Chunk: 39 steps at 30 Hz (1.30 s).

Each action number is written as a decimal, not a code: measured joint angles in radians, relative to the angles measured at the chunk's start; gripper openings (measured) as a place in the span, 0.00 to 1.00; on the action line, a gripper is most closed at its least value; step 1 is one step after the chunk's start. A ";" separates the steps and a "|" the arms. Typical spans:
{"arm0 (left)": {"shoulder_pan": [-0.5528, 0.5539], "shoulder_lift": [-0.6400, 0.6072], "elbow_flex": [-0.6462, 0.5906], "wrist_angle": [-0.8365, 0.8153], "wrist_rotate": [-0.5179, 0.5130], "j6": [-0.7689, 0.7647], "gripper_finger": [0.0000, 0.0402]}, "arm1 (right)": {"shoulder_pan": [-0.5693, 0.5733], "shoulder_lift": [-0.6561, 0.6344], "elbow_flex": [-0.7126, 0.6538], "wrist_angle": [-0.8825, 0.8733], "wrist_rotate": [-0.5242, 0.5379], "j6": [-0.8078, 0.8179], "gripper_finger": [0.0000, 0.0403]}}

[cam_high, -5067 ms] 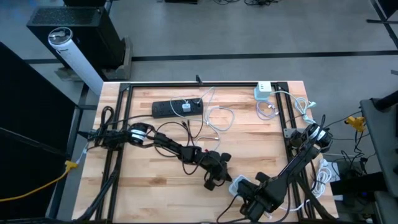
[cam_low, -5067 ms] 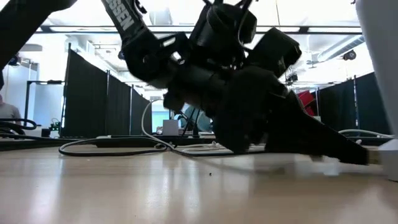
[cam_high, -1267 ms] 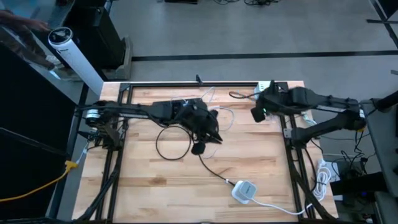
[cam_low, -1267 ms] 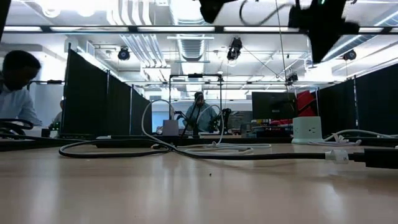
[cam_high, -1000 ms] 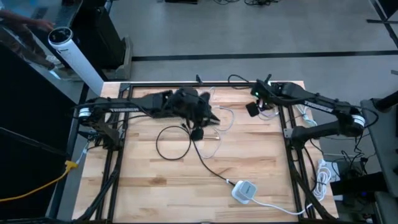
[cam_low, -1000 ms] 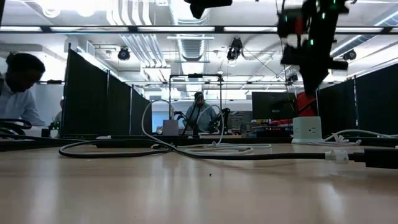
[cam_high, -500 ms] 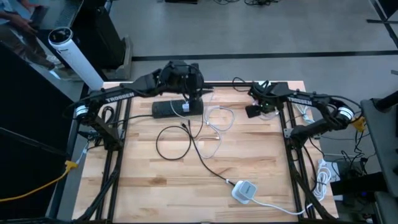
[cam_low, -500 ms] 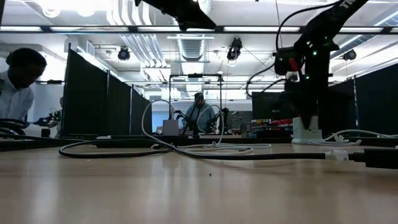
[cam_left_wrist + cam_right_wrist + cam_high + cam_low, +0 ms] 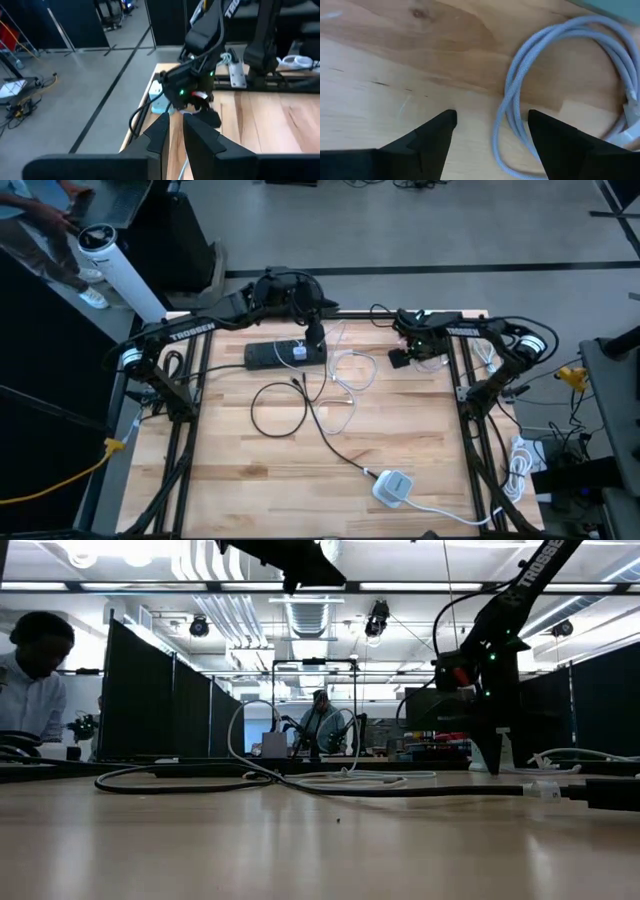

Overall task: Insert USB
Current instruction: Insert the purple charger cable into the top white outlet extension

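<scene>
My right gripper (image 9: 400, 359) stands open at the table's far right, fingers pointing down just over the wood (image 9: 492, 120). A pale braided USB cable (image 9: 517, 115) lies coiled on the table; one loop of it runs between the open fingers, which do not touch it. A white charger block (image 9: 158, 98) sits beside that gripper, near the far edge. My left gripper (image 9: 315, 335) hovers shut and empty (image 9: 175, 122) above the black power strip (image 9: 283, 354).
A black cable (image 9: 280, 405) loops on the middle of the table and runs to a white adapter (image 9: 393, 485) near the front. Thin white cables (image 9: 352, 370) lie right of the power strip. A person (image 9: 30, 680) stands in the room beyond the table.
My left gripper has swung from the table's middle toward the far edge and now hangs over the power strip. My right gripper has moved from near the front to just over the table beside the charger block. The black cable has stayed on the table.
</scene>
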 joint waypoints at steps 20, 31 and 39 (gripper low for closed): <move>0.000 0.001 -0.001 0.171 -0.003 -0.173 0.11 | 0.028 -0.269 0.124 -0.081 -0.135 -0.211 0.01; 0.005 0.047 -0.018 0.314 0.000 0.008 0.11 | 0.031 -0.520 0.371 -0.087 -0.177 -0.142 0.00; 0.003 0.180 -0.019 0.455 0.095 -0.069 0.16 | 0.067 -0.543 0.503 -0.034 -0.190 -0.062 0.00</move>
